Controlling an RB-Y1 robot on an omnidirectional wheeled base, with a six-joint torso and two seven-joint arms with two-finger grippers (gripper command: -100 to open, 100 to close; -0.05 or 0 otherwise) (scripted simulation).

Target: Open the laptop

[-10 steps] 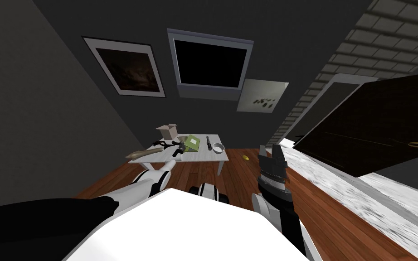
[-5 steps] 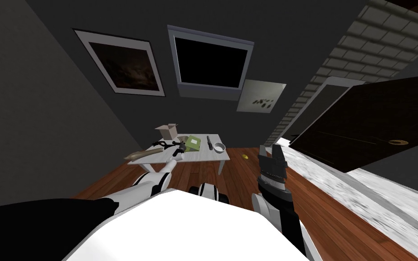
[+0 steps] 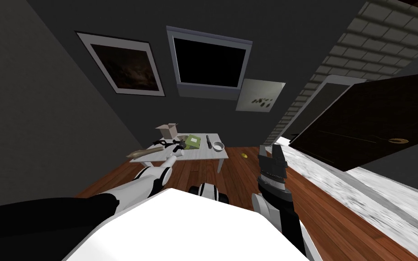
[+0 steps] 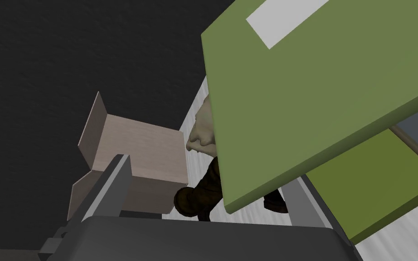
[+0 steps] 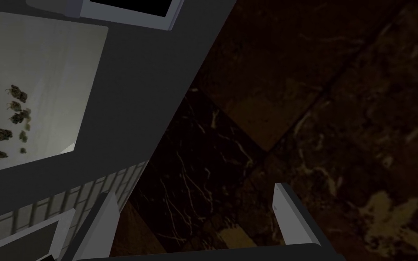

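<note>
Green-lidded laptop [image 4: 312, 90] sat on the far white table [image 3: 206, 157], lid partly raised, its near corner lying between the spread fingers of the left gripper [image 4: 206, 176]. That arm was plainly nearer; the right gripper [image 3: 270, 152] hung well right, released and empty.

Light: dim, even, source unseen. Walls [image 3: 45, 113] dark grey; tabletop [image 3: 203, 156] and pale floor strip [image 3: 385, 199] brightest; laptop [image 4: 317, 90] flatly lit green. Head view: walls splay toward corners. Pale strip streaked, smeared.
</note>
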